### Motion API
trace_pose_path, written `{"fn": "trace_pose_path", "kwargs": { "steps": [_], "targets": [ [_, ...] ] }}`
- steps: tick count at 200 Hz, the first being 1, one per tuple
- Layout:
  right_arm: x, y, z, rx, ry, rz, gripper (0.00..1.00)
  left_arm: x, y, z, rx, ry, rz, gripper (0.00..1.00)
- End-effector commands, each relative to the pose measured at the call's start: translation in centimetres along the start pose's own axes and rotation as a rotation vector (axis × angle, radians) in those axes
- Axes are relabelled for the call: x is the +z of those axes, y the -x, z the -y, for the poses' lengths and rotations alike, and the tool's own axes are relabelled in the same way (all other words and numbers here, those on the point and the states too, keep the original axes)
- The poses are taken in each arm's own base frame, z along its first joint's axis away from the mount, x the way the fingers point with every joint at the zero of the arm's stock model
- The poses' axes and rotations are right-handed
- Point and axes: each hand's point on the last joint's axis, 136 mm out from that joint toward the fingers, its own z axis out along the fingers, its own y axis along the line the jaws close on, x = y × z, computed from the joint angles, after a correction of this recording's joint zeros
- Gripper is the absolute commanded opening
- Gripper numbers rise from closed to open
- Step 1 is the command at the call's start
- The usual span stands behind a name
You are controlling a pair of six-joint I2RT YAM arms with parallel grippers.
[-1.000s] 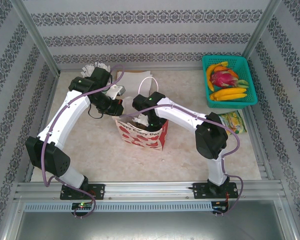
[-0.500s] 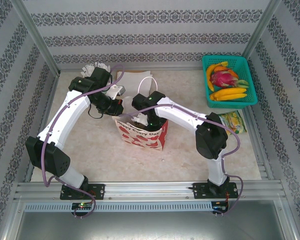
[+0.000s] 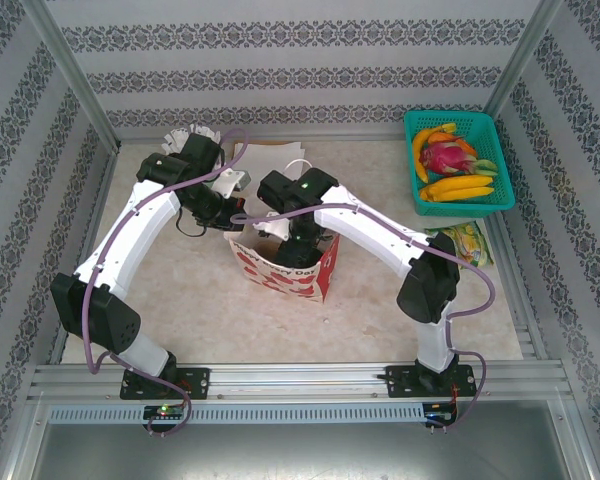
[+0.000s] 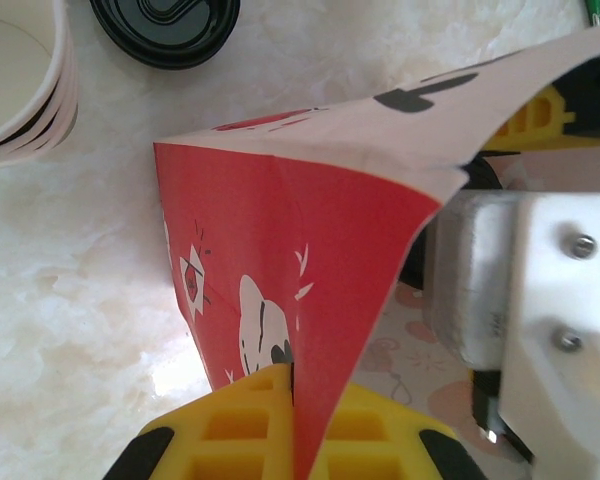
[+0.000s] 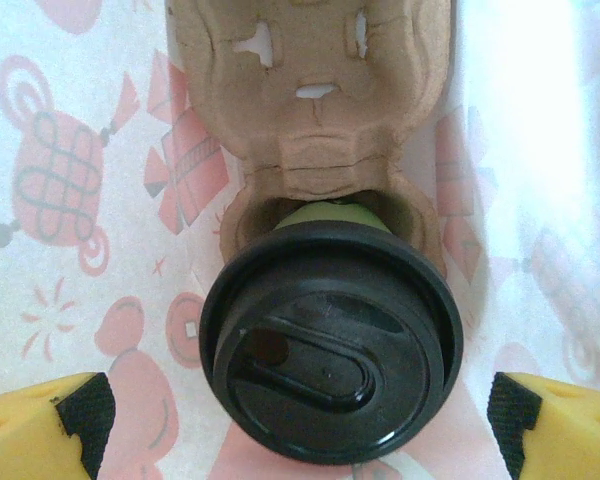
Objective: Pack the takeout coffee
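Two slender robot arms, the left arm (image 3: pixel 145 225) and the right arm (image 3: pixel 375 232), look alike. Each has smooth white shells between bulky black joints, a thin purple cable (image 3: pixel 88 335) trailing alongside, a small green light (image 3: pixel 305 185) near the wrist and a black base plate (image 3: pixel 165 381). The right fingers (image 5: pixel 25 430) are blocky yellow with black tips, the left fingers (image 4: pixel 230 435) are yellow with square moulded recesses, and a white housing (image 4: pixel 570 300) carries two silver screws.
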Motion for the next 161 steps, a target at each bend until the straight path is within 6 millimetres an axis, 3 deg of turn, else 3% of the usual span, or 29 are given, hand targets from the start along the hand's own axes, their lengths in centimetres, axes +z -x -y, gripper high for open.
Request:
{"fn": "trace_pose_path", "kwargs": {
  "steps": [1, 91, 161],
  "targets": [
    [-1.9, -0.9, -0.5, 0.012, -0.003, -0.007, 0.98, -1.5, 0.0, 0.3, -0.018, 0.001, 0.026, 0.01],
    [-4.4, -1.1, -0.6, -0.011, -0.027, 0.024, 0.98, -1.8, -0.1, 0.2, -0.029, 0.013, 0.035, 0.01],
    [-10.6, 0.9, -1.2, -0.001, -0.048, 0.307, 0.98, -1.9, 0.1, 0.1, -0.042, 0.022, 0.042, 0.01]
  ]
}}
